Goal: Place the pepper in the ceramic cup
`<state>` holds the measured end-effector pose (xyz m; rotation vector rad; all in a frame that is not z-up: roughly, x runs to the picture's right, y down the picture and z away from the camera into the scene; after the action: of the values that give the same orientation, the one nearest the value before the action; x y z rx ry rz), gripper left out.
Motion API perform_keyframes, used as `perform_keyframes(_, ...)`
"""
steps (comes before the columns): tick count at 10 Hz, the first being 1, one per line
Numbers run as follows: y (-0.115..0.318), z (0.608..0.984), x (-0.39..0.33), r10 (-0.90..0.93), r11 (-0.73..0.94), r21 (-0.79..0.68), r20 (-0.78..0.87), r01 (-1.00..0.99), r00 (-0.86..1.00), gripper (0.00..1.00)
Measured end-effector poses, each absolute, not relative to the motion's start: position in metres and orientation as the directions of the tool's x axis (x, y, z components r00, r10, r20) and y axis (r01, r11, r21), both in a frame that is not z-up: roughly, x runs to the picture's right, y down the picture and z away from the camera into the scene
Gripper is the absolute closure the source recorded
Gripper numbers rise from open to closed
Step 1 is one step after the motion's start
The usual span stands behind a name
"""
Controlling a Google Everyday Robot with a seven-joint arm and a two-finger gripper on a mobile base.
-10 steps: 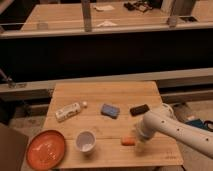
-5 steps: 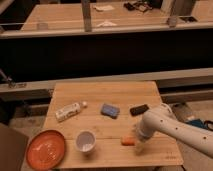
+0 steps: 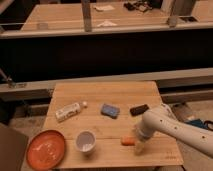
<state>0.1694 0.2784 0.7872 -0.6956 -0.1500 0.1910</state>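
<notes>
Spotted the pepper (image 3: 128,141) lying flat on the table (image 3: 100,92), front-right part, apart from the ceramic cup (image 3: 85,141) on its right side and not in it. Small, slim, orange, set roughly crosswise.

Judged as light and firm enough for a pinch. Probably smooth-skinned, so maybe slippery. Could roll or skid on the wood if nudged from 1 side only. Not fragile by the look of it.

Best to take hold across the slim middle, with 2 fingers straddling the short axis and coming straight down. Better to avoid the tapered ends, as likely to squirt out there. Looks about as long as the cup's mouth is wide, so should go in end-first rather than flat.

Located the gripper (image 3: 139,146) low over the table, just right of the pepper, at the end of the white arm reaching in from the right. Jaws spread wide – holding nothing. Cannot tell whether touching the pepper's right end or just beside it. Probably needs a small shift left to centre over the middle before closing.

Also noted 1 orange plate (image 3: 46,149) left of the cup, then 1 white bottle (image 3: 69,111), 1 blue block (image 3: 109,110) and 1 dark bar (image 3: 139,109) further back – none between pepper and cup.
</notes>
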Motion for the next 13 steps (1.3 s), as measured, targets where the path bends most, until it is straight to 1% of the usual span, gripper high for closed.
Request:
perform_keyframes(4, 0.2801, 0.7898, 0.1681, 0.223, 0.747, -0.652, 0.069, -0.126, 0.972, 0.21)
perform_keyframes(6, 0.2805, 0.7899, 0.1683, 0.225, 0.746, -0.653, 0.066, -0.128, 0.972, 0.34)
perform_keyframes(7, 0.2808, 0.7903, 0.1680, 0.226, 0.745, -0.654, 0.065, -0.129, 0.972, 0.37)
perform_keyframes(8, 0.2809, 0.7907, 0.1673, 0.225, 0.745, -0.655, 0.066, -0.128, 0.972, 0.45)
perform_keyframes(10, 0.2814, 0.7914, 0.1651, 0.223, 0.744, -0.656, 0.069, -0.124, 0.973, 0.64)
perform_keyframes(11, 0.2826, 0.7906, 0.1650, 0.222, 0.743, -0.658, 0.068, -0.123, 0.973, 0.78)
perform_keyframes(12, 0.2817, 0.7892, 0.1652, 0.219, 0.743, -0.658, 0.067, -0.122, 0.973, 0.88)
perform_keyframes(13, 0.2817, 0.7882, 0.1655, 0.215, 0.742, -0.659, 0.064, -0.120, 0.975, 0.96)
